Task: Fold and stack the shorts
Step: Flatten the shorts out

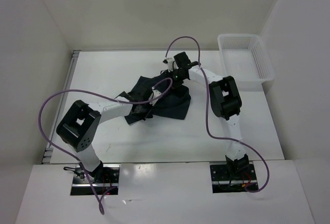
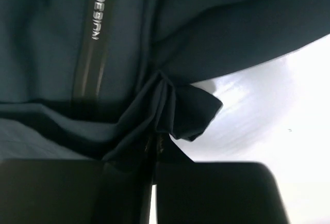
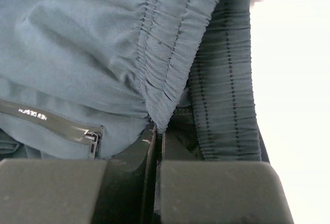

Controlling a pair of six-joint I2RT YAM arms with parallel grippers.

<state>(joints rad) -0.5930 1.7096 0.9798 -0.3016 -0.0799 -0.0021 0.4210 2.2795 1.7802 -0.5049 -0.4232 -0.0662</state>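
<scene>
The shorts (image 1: 167, 102) sit in a crumpled dark heap near the middle of the table (image 1: 129, 136), a little toward its far side, with one arm reaching in from each side. The left gripper (image 1: 142, 108) is at the near-left edge of the cloth and the right gripper (image 1: 175, 77) is at its far edge.

In the left wrist view the left gripper's jaws are pressed together on a bunched fold of the fabric, which gathers into a tight pleat just past the fingertips. A glossy dark strip (image 2: 87, 53) with pale lettering runs along the cloth above the pinch, and bare white table shows to the right.

In the right wrist view the right gripper's jaws are also closed to a thin slit, clamping the edge of the ribbed elastic waistband (image 3: 227, 95) where it folds over on itself. A small zipper pull (image 3: 92, 137) lies on the fabric just left of the fingers.

From above, part of the cloth seems raised off the table between the two grippers, though the dark folds make this hard to tell.

A white mesh basket (image 1: 247, 61) stands at the far right corner of the table, well apart from the shorts.
</scene>
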